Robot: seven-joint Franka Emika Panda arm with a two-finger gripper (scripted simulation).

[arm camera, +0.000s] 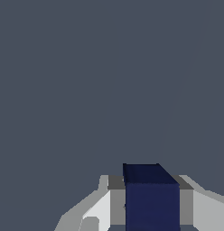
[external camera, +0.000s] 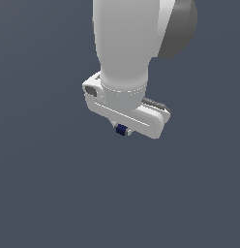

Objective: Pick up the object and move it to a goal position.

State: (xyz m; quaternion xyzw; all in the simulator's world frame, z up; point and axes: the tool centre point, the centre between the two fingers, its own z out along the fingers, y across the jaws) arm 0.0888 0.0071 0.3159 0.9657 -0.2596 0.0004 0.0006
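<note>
The object is a tiny dark navy-blue block [external camera: 122,130], peeking out just under my white gripper hand in the exterior view. In the wrist view the block [arm camera: 152,198] sits between my two grey finger pads, which press on both of its sides. My gripper [external camera: 122,131] is shut on the block; the gripper [arm camera: 152,203] shows only its fingertips in the wrist view. The white arm hides most of the fingers in the exterior view. Whether the block is lifted off the surface cannot be told.
A plain dark grey-blue surface [external camera: 44,184] fills both views around the arm. No other objects, containers or edges show. No goal marker shows in either view.
</note>
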